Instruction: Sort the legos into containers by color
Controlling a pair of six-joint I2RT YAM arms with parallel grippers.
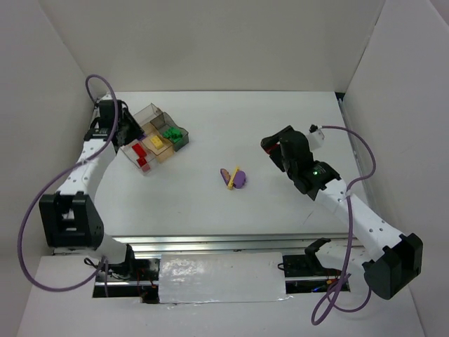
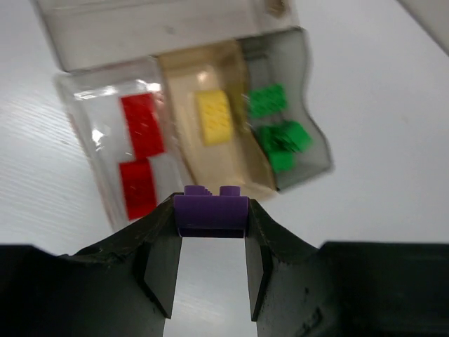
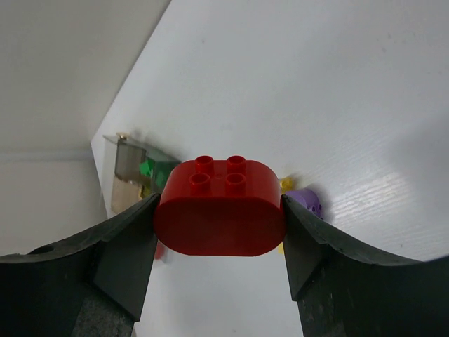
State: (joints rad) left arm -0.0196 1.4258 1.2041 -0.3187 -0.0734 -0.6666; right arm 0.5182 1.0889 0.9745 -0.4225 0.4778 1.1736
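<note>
Purple brick sits clamped between tips of left claw.

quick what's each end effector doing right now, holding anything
left end effector: closed on a small purple plastic brick
right end effector: closed on a rounded red plastic brick

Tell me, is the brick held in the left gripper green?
No, the left gripper is shut on a purple brick, while the green bricks lie in the grey compartment.
</note>
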